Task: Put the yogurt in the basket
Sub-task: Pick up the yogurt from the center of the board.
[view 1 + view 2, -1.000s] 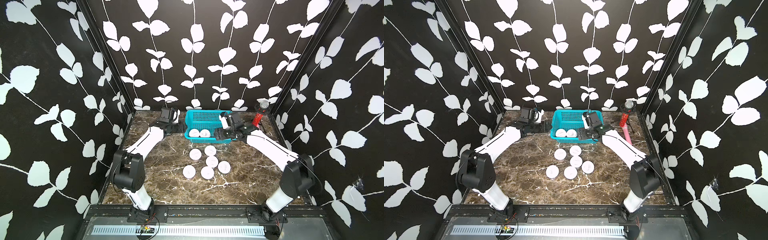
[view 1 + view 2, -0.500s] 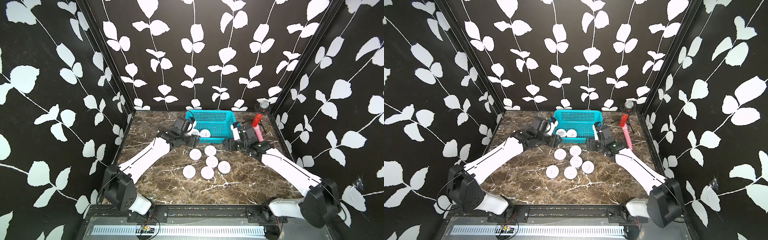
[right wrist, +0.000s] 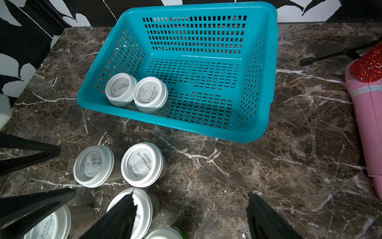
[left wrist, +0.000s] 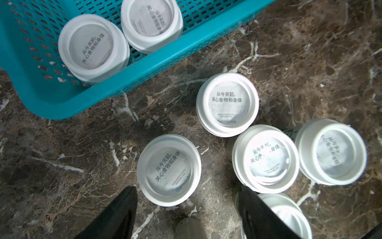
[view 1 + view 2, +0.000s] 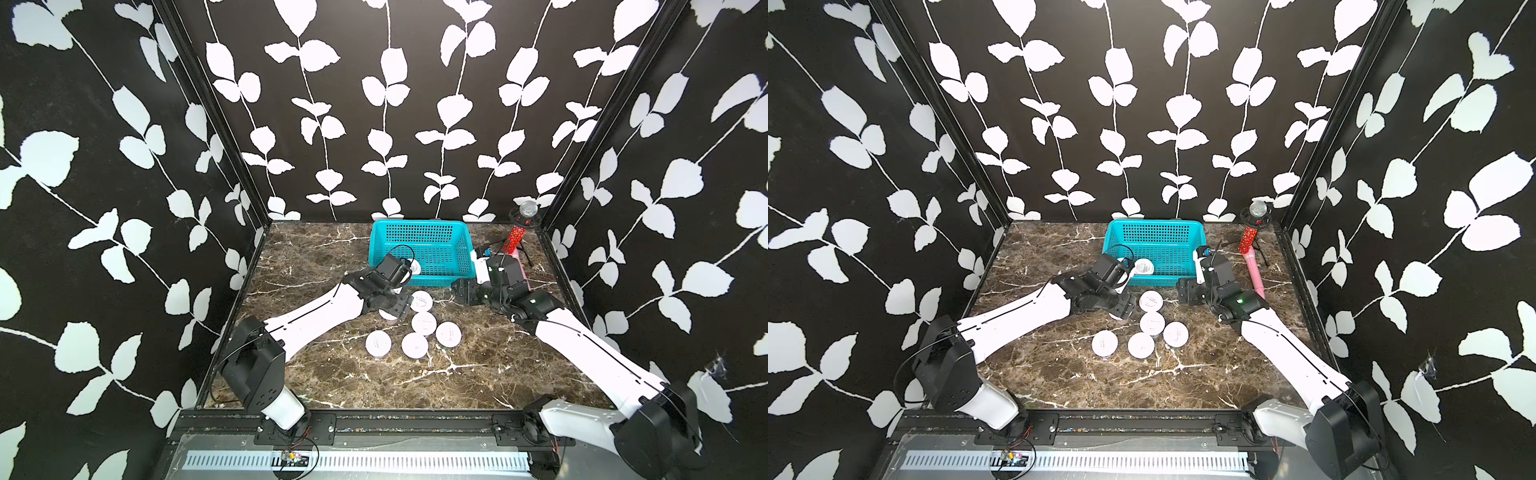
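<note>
The turquoise basket [image 5: 457, 243] [image 5: 1183, 232] [image 3: 186, 128] [image 4: 82, 99] stands at the back of the marble table. Two yogurt cups [image 3: 121, 89] [image 3: 150, 94] stand in its near left corner. Several more white-lidded cups [image 5: 424, 323] [image 5: 1152, 322] cluster on the table in front. My left gripper [image 5: 392, 309] [image 4: 186, 198] hangs open and empty low over the cluster's left end, with one cup [image 4: 168, 169] just ahead of its fingertips. My right gripper [image 5: 461, 293] [image 3: 190, 204] is open and empty over bare marble right of the cluster, one finger [image 3: 124, 211] over a lid.
A pink microphone with a red glitter band [image 5: 515, 245] [image 3: 368, 124] lies right of the basket, close behind my right wrist. Patterned walls close in the table on three sides. The left gripper's black fingers [image 3: 31, 153] show in the right wrist view.
Both arms have swung forward from the basket down to the cups on the table. The left jaws have spread wider. No cup has moved.
</note>
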You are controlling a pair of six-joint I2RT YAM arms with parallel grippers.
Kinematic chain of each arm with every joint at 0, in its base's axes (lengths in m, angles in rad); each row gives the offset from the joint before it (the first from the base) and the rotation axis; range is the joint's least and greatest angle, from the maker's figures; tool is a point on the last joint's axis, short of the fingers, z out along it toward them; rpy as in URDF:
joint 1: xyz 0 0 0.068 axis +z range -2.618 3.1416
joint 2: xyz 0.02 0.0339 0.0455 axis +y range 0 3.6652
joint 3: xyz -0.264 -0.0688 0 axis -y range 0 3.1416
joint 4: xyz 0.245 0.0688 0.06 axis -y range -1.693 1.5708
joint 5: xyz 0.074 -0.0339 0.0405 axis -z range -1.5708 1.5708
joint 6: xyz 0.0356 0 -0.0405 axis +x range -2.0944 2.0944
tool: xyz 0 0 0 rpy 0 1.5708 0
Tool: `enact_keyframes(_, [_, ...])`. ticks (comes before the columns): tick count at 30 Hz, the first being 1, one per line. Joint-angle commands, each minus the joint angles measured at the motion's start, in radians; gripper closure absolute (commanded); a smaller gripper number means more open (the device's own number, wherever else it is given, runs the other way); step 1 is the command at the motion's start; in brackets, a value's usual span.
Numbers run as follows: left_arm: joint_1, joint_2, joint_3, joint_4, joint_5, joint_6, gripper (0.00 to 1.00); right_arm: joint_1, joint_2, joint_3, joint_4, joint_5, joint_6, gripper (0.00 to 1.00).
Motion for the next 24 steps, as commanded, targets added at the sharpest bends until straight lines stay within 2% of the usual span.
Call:
enact_keyframes(1, [-0.009, 0.003, -0.019, -0.022, -0.058, 0.003, 0.19, -0.006, -0.02, -0.03, 0.013, 0.005, 0.0, 0.15])
enact_keyframes(7, [-0.014, 0.028, -0.04, 0.004, -0.076, 0.015, 0.15, -0.006, -0.014, -0.035, 0.018, -0.002, 0.003, 0.15])
enact_keyframes(24, [-0.014, 0.11, -0.023, 0.042, -0.112, 0.021, 0.21, -0.006, -0.016, -0.038, 0.006, -0.004, -0.003, 0.14])
